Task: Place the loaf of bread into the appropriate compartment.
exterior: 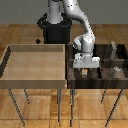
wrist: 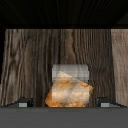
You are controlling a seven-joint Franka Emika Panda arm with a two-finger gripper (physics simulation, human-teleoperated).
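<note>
Loaf of bread (wrist: pixel 68 90) directly below hand (exterior: pixel 86 68), low over compartment (wrist: pixel 65 50); fingers spread apart, apparently gripping nothing.

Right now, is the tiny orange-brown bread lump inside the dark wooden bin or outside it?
Inside. The orange-brown bread lump sits over a compartment's dark streaked-wood floor, below the gripper. Whether it rests down, cannot tell.
</note>
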